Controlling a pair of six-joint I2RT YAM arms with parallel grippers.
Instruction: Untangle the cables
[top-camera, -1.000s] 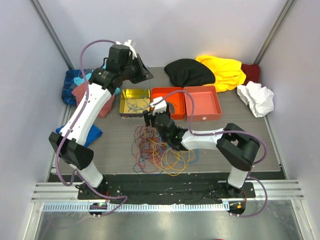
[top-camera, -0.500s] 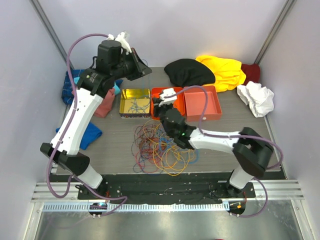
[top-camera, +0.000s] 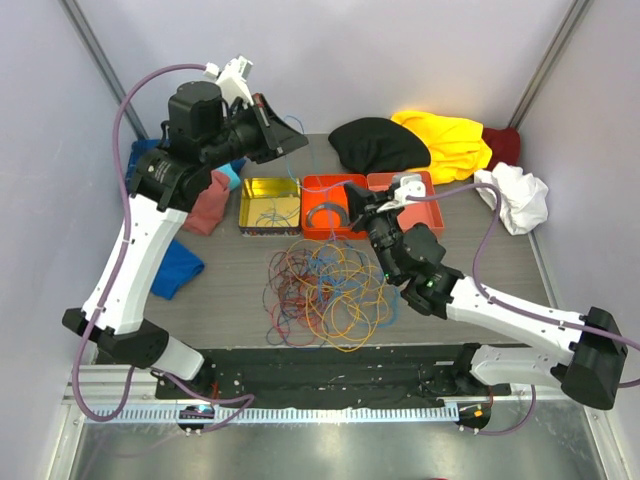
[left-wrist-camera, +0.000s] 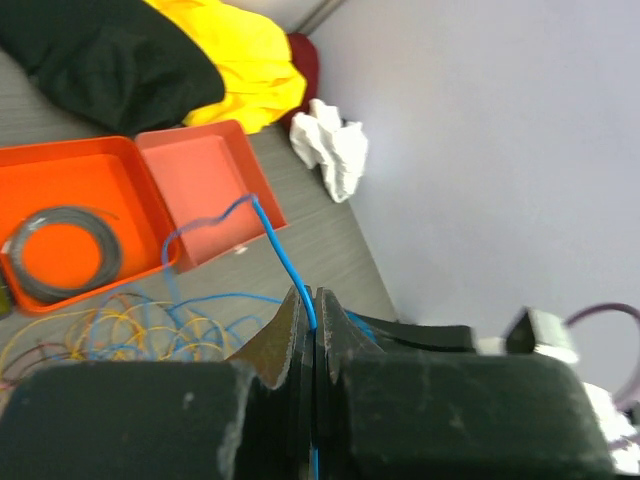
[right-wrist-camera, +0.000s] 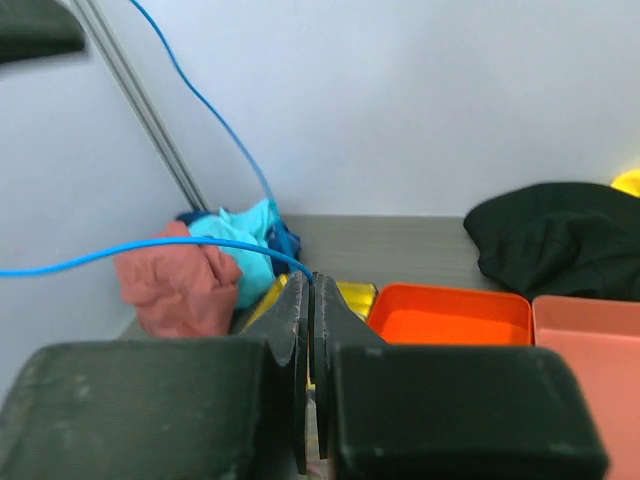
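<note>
Cables (top-camera: 325, 290): a loose, multicoloured tangle lying on the desk (top-camera: 230, 270), just in front of the orange tray (top-camera: 318, 186). One blue cable (left-wrist-camera: 270, 235) is lifted clear of the heap. The left gripper (left-wrist-camera: 313, 315) is raised above and to the left of the tray, with its jaws clamped on this blue cable. The right gripper (right-wrist-camera: 310, 290) is over the tray's right side, with its jaws pressed together on the same cable. A grey coil (left-wrist-camera: 60, 250) lies inside the tray.

walls (top-camera: 400, 50) pale lilac | table (top-camera: 230, 270) grey wood-grain | 2 metal corner posts (top-camera: 548, 62) | light even
</note>
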